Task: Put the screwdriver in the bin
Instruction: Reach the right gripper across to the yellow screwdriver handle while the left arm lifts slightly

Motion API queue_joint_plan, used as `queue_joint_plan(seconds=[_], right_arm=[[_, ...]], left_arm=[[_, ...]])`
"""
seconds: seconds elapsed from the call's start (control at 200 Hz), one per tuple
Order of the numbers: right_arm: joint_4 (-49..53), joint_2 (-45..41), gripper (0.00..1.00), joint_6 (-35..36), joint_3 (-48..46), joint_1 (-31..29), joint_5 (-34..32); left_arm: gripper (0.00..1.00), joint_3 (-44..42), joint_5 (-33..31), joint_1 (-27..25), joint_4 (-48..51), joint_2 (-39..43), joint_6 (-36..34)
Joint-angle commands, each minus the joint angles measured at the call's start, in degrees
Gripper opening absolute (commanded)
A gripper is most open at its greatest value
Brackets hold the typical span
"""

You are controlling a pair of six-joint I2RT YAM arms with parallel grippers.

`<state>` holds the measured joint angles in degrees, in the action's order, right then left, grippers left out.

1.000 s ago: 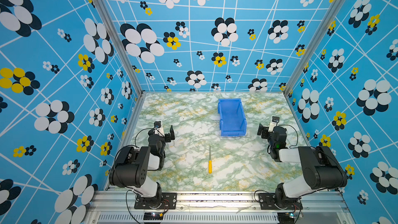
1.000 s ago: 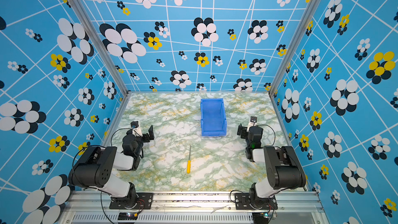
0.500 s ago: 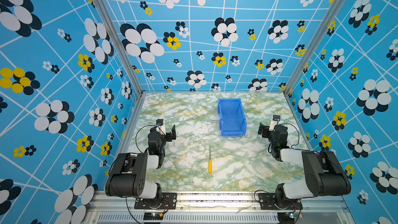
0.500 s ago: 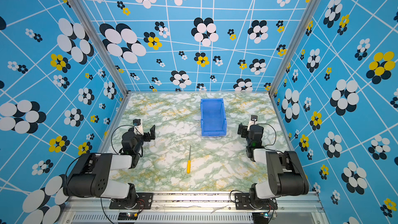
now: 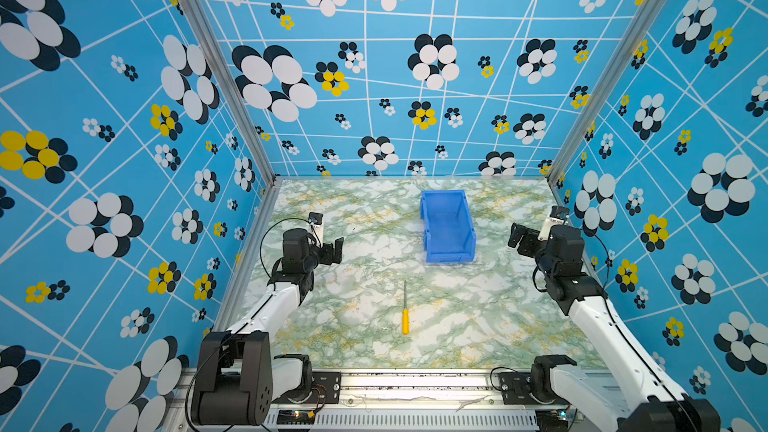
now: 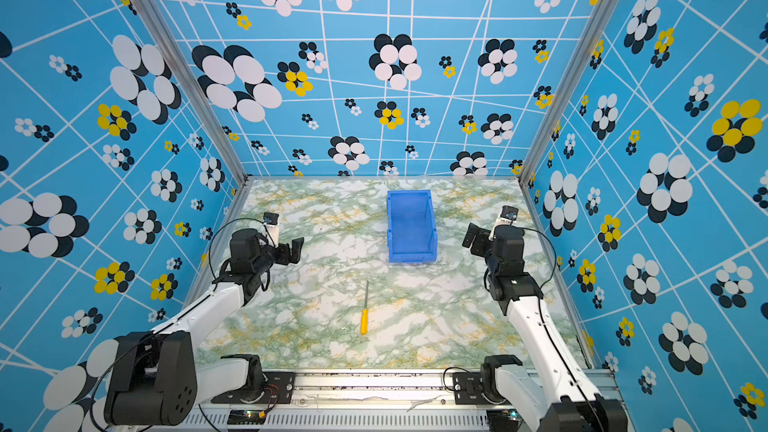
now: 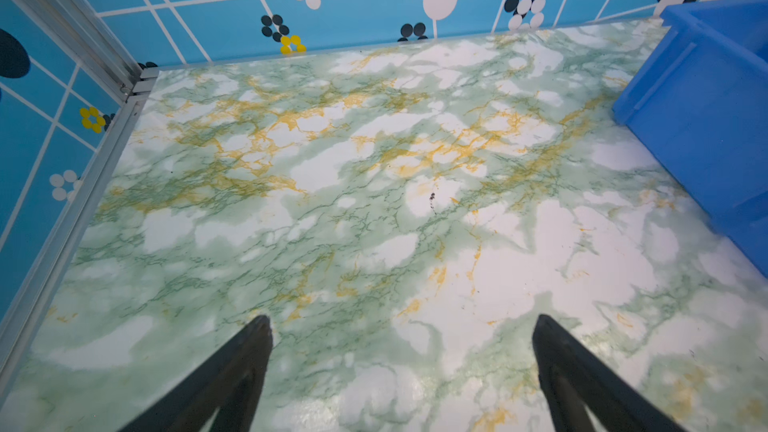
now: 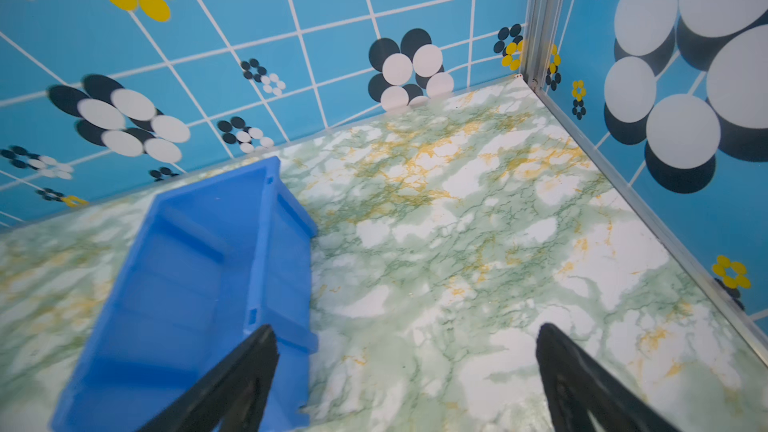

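Screwdriver: the small slim screwdriver with a yellow-orange plastic handle and thin grey metal shaft (image 5: 405, 313) (image 6: 364, 314) lies flat on the green-and-white marbled tabletop (image 5: 353, 284), in the front half near the middle in both top views; handle toward the front edge, shaft pointing back toward the bin; neither gripper touches it

Bin: the bright blue rectangular plastic bin (image 5: 449, 257) (image 6: 411, 258) stands upright toward the back of the table, a little right of centre; its lower, cut-down end faces the front; the screwdriver lies outside it, apart from that end

Left gripper: the black two-fingered left gripper (image 5: 338, 249) (image 6: 296, 249) (image 7: 403, 322) hangs over the left side of the table, well apart from the screwdriver; jaws spread wide with only marble between the fingers (image 7: 249, 351); the bin's side wall (image 7: 706, 118) shows at the edge of the wrist view

Right gripper: the black right gripper (image 5: 517, 241) (image 6: 471, 238) (image 8: 405, 330) hangs near the bin's right side, not touching it; jaws wide apart, nothing held; in the wrist view one finger (image 8: 253, 355) overlaps the bin's wall (image 8: 286, 251)

Surroundings: blue wall panels (image 5: 124, 118) with white lines and black, white and yellow flower shapes enclose the table on three sides
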<state>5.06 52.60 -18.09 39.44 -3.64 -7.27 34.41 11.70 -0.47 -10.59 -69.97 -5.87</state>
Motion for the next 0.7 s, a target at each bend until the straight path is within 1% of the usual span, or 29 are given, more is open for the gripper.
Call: queue_joint_plan(seconds=[0.0,0.06,0.105,0.16,0.26,0.275,0.37,0.435,0.455,0.605,0.695], right_arm=[[11.3,-7.0,0.99,-12.0,-1.6,-0.2,7.5],[7.2,-12.8,0.99,-17.0,-6.7,-0.1,7.7],[5.6,-15.5,0.99,-20.0,-8.6,-0.2,8.3],[10.4,-16.2,0.99,-21.5,-7.0,-0.3,8.6],[20.4,-14.3,0.99,-18.6,-2.6,-2.5,9.0],[21.6,-14.0,0.99,-18.2,-2.0,-4.6,8.8],[29.7,-10.4,0.99,-15.9,2.4,-10.4,6.9],[34.9,-7.4,0.99,-15.5,5.3,-16.7,1.7],[36.2,-6.4,0.99,-15.7,5.9,-19.4,-0.2],[41.7,2.1,0.99,-20.6,10.8,-37.1,-10.2],[41.9,9.1,0.99,-24.8,13.4,-46.5,-12.5]], left_arm=[[0.99,5.5,2.6,-0.4,19.2,4.1,-3.8],[0.99,9.3,5.2,-0.4,26.6,5.4,-4.5],[0.99,12.1,7.3,-0.6,31.6,5.9,-4.9],[0.99,14.8,7.6,-1.0,35.8,6.7,-4.5],[0.99,18.7,8.3,-1.6,41.8,7.3,-4.7],[0.99,19.3,8.2,-1.7,42.6,7.2,-4.7],[0.99,22.9,7.8,-2.3,47.2,6.7,-4.9],[0.99,25.3,7.5,-2.5,50.3,5.9,-5.2],[0.99,26.0,7.5,-2.6,51.2,5.7,-5.4],[0.99,30.0,6.2,-2.7,55.7,3.5,-5.1],[0.99,30.7,7.2,-2.6,56.7,3.1,-4.2]])
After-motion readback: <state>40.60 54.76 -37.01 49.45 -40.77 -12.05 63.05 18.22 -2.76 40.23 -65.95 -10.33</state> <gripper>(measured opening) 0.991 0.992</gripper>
